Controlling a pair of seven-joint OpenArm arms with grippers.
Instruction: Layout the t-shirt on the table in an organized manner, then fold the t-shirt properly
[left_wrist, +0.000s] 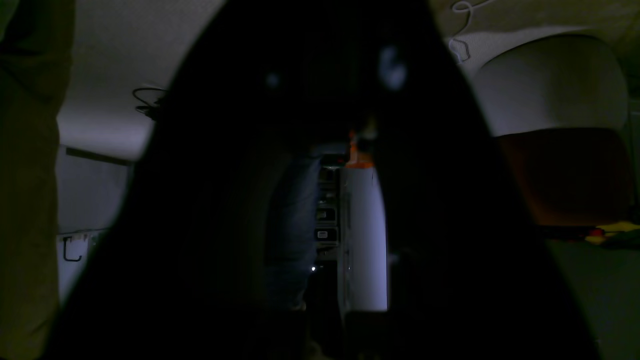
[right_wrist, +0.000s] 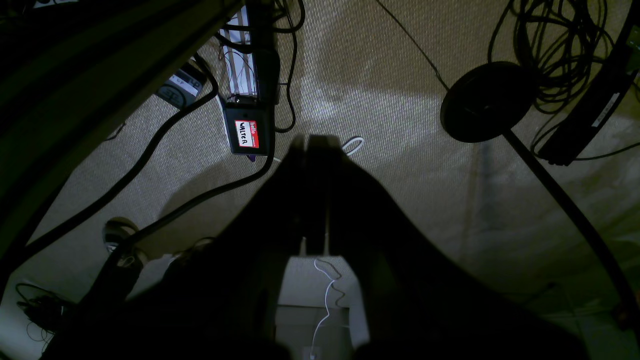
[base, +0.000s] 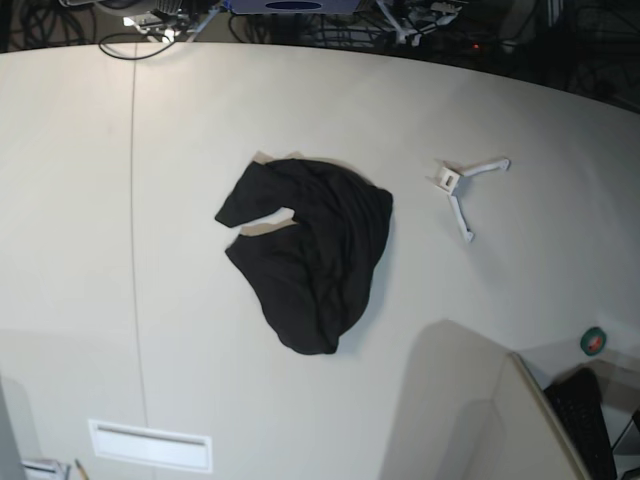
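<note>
A black t-shirt (base: 308, 250) lies crumpled in a heap near the middle of a large cream worktop (base: 90, 180), well apart from every edge. It is bunched and folded over itself, with one short sleeve or corner poking out toward the worktop's far left side and a rounded lobe of cloth pointing toward the near edge. Parts of the arms show at the top edge of the overhead view.

The cloth looks soft, light and limp, so it will likely sag and drape when lifted and slide easily on the smooth surface. A sensible hold would be a pinch at an outer edge, such as the protruding sleeve or the hem, one for each hand, so the heap can be pulled open flat.

The left hand (left_wrist: 367, 165) appears only as a dark silhouette; its fingers are closed with nothing between them. The right hand (right_wrist: 312, 150) is shut tight too, fingertips meeting, holding nothing, hanging over carpeted floor strewn with cables.

A red and white name sticker (right_wrist: 247, 134) on a black box on the floor reads "hello" with "WALTER" handwritten. A small white Y-shaped plastic piece (base: 465, 190) lies toward the worktop's far right side, and a white rectangular plate (base: 150, 446) sits by the near left edge
</note>
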